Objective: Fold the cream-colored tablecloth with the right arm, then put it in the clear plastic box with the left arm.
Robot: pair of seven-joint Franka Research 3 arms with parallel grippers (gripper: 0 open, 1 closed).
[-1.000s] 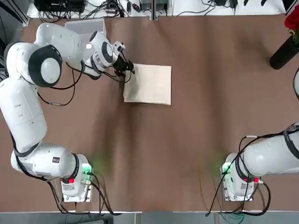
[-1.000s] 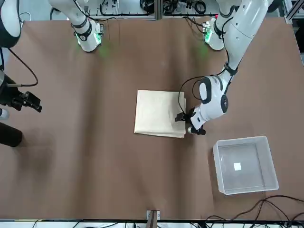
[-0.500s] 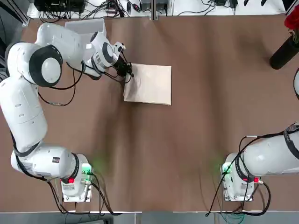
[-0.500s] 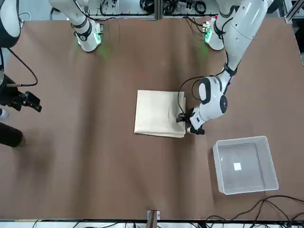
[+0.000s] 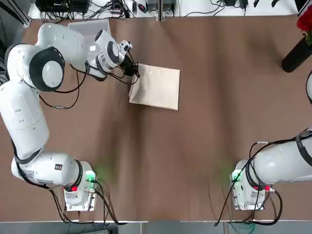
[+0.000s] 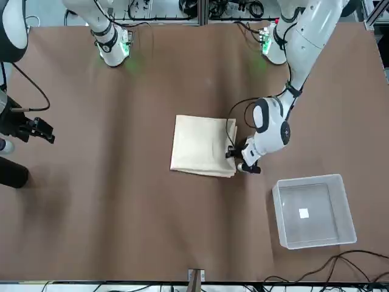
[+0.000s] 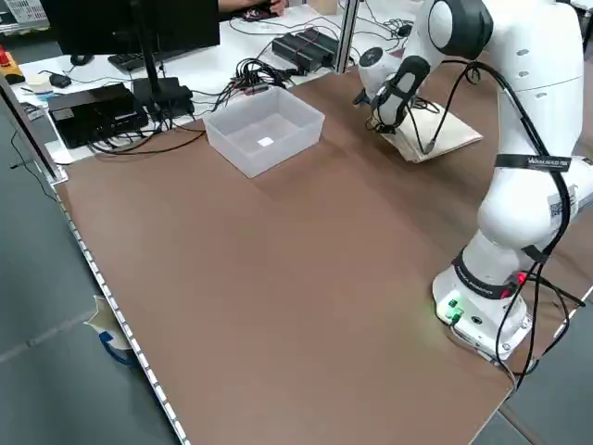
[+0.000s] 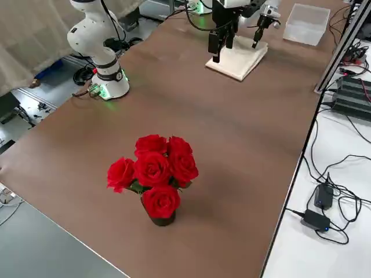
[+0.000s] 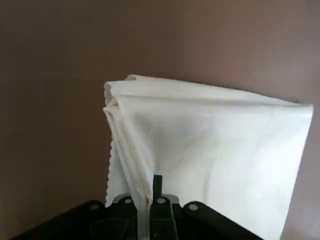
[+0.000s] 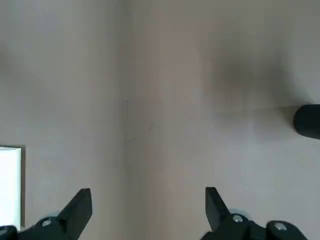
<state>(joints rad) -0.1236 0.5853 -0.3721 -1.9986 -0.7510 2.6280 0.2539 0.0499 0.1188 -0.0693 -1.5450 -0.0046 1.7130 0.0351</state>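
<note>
**Left gripper is pinching the folded cloth by its box-side edge; lift and transfer looking next**

Going left to right, robot's side:

- Clear plastic box (image 6: 319, 222) is sitting upright on the bench (image 5: 195, 146), beyond the left gripper and just apart from the cloth. Nothing is lying over its opening, so it's offering a short carry.
- Left gripper (image 9: 148, 197) is closing tight on a bunched edge of the cloth, at the side nearest the box. Layers are going between the fingers, presumably so the fold is travelling as one stack.
- Cream tablecloth (image 6: 200, 146) is lying folded into a near-square pad on the bench, slightly skewed, with the far side hanging free of any grip. Folding is looking finished. One-edge hold is risking the loose layers sagging open or catching the box rim; I'd be lifting high, then lowering over centre.
- Right gripper (image 10: 150, 190) is standing wide and holding nothing, well apart from the cloth near the vase (image 8: 164, 221) of red roses (image 8: 153, 168). Probably parking there to be leaving the left arm room. Any swing is needing care around the vase.
</note>
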